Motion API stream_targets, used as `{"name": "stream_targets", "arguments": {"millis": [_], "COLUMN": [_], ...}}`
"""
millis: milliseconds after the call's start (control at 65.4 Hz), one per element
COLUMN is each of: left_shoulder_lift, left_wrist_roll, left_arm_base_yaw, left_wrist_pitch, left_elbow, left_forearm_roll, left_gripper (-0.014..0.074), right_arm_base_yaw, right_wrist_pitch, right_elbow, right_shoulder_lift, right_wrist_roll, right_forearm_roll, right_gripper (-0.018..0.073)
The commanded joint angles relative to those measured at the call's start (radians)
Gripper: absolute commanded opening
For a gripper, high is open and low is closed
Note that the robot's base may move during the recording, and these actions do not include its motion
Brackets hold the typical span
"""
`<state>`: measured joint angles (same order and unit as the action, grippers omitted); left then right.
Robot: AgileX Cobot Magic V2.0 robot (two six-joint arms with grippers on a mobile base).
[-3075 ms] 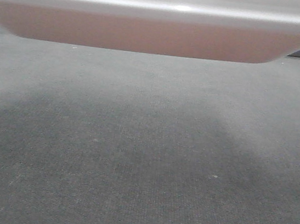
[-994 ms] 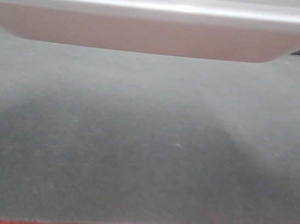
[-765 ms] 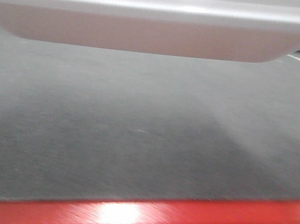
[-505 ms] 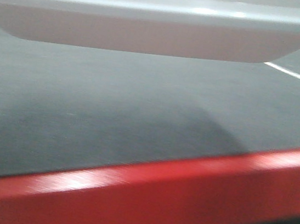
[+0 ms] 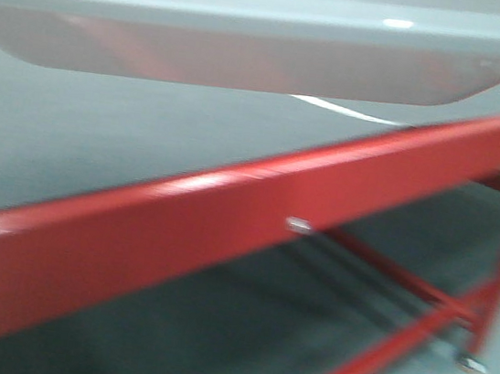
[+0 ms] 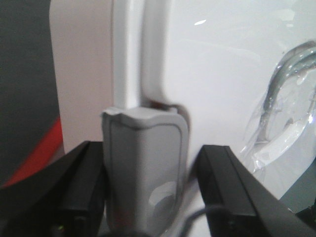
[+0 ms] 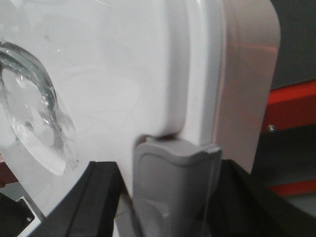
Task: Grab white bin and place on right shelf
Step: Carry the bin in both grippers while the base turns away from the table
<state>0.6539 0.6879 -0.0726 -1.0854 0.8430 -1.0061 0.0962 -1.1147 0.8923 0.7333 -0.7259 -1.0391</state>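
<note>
In the front-facing view the white bin [image 5: 249, 53] fills the top edge, its rounded underside hanging clear above the long rail of the red-framed table [image 5: 226, 230]. Nothing supports it from below, and the picture is smeared. In the left wrist view the left gripper [image 6: 154, 148] grips the bin by a grey latch [image 6: 140, 177], black jaws pressed in on either side. In the right wrist view the right gripper [image 7: 165, 168] clamps the opposite latch [image 7: 170, 197] the same way, beside the glossy lid [image 7: 123, 74]. This looks like the carry step. The right shelf is in no view, so the next move calls for finding it, keeping both clamps firm and the bin level, then setting it down before letting go.
</note>
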Motion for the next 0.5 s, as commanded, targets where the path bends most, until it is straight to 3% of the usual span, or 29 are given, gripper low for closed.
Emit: {"name": "stream_targets", "arguments": {"millis": [0, 489], "left_shoulder_lift": [-0.002, -0.002], "left_wrist_roll": [0.007, 0.007], "left_arm_base_yaw": [0.021, 0.021], "left_wrist_pitch": [-0.036, -0.036], "left_elbow": [0.030, 0.030], "left_forearm_roll": [-0.191, -0.194], "left_gripper": [0.0241, 0.0241], "right_arm_base_yaw": [-0.010, -0.010], "right_wrist_pitch": [-0.029, -0.029], "right_elbow": [0.026, 0.026], "right_shoulder_lift": [-0.008, -0.008], "right_wrist_roll": [-0.018, -0.018], "right_forearm_roll": [-0.175, -0.175], "right_gripper": [0.0398, 0.0398]}}
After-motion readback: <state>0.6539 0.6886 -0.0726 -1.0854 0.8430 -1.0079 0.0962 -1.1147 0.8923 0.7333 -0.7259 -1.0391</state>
